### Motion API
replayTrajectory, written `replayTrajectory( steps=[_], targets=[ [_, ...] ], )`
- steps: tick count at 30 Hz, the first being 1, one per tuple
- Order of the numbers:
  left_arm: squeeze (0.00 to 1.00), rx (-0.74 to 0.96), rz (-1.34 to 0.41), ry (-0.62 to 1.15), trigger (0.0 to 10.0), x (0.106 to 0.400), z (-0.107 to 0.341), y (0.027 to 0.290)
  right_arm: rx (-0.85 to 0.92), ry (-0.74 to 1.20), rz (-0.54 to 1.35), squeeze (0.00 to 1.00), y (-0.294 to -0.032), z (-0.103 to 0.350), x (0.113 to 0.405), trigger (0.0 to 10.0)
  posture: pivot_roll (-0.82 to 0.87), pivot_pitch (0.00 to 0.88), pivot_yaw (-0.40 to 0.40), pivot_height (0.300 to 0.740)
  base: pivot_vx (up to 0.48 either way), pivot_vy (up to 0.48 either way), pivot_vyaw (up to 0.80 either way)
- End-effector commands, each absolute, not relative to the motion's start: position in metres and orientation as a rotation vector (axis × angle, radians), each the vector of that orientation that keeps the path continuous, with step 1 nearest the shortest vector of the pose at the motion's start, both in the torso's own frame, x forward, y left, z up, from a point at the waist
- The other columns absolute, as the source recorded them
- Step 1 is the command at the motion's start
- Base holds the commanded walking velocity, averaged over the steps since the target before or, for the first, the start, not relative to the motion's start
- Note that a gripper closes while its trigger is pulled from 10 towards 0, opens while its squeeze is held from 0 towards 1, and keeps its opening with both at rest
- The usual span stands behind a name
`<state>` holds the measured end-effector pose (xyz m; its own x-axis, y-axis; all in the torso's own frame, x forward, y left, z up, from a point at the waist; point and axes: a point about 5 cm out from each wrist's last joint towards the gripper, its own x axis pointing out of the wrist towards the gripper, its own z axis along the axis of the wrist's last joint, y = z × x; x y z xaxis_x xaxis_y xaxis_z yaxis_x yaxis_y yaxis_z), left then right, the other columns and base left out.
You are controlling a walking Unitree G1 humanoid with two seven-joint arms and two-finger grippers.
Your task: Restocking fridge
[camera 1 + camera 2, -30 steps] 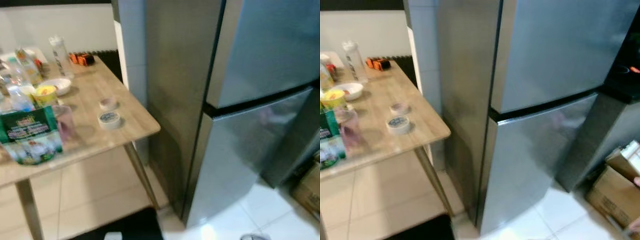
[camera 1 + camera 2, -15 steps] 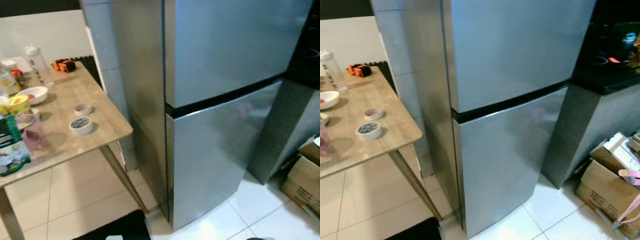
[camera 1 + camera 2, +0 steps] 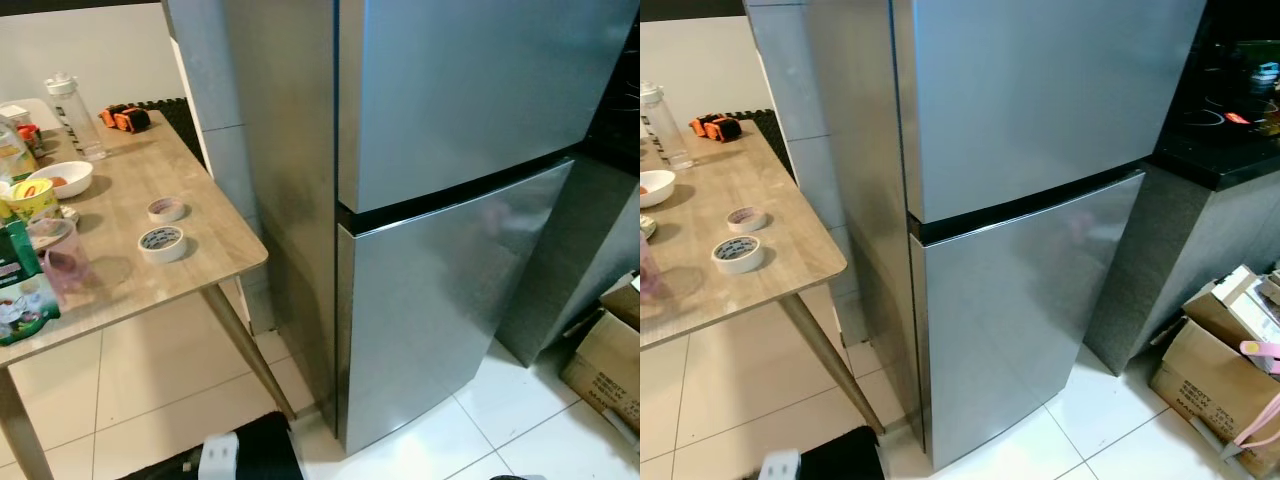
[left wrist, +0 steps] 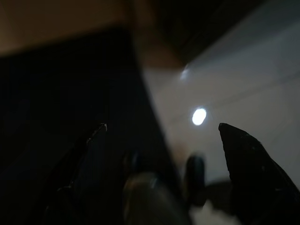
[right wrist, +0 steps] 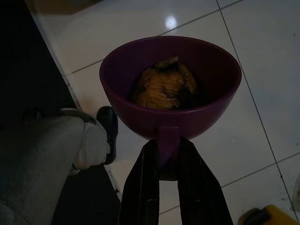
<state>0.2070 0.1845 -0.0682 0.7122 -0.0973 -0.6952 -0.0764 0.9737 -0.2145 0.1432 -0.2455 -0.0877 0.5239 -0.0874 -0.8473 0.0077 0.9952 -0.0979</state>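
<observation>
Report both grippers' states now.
Left gripper: open, empty.
Right gripper: closed on the purple bowl handle.

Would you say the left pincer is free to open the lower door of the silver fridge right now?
Probably yes: the left pincer is open and holds nothing, and the silver fridge's lower door is shut with bare floor before it.
</observation>
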Motion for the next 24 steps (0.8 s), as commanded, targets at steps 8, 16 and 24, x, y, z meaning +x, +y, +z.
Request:
replayTrajectory(
  steps=[8, 16, 24],
  targets=[
    [1.00, -0.308, -0.187, 0.517, 10.0, 0.264, -0.024, 0.175, -0.089, 0.987, -0.067, 0.00, -0.246, -0.084, 0.152, 10.0, -0.08, 0.000, 0.002, 0.740, 0.000, 0.000, 0.00],
    [0.00, -0.230, -0.333, 0.291, 10.0, 0.312, 0.028, 0.169, -0.088, 0.954, -0.072, 0.00, -0.247, -0.079, 0.164, 10.0, -0.08, 0.000, 0.003, 0.740, 0.000, 0.000, 0.00],
    [0.00, -0.188, -0.478, 0.144, 10.0, 0.329, 0.058, 0.156, -0.089, 0.944, -0.064, 0.00, -0.244, -0.077, 0.169, 10.0, -0.07, 0.000, 0.006, 0.740, 0.000, 0.000, -0.60]
  ],
)
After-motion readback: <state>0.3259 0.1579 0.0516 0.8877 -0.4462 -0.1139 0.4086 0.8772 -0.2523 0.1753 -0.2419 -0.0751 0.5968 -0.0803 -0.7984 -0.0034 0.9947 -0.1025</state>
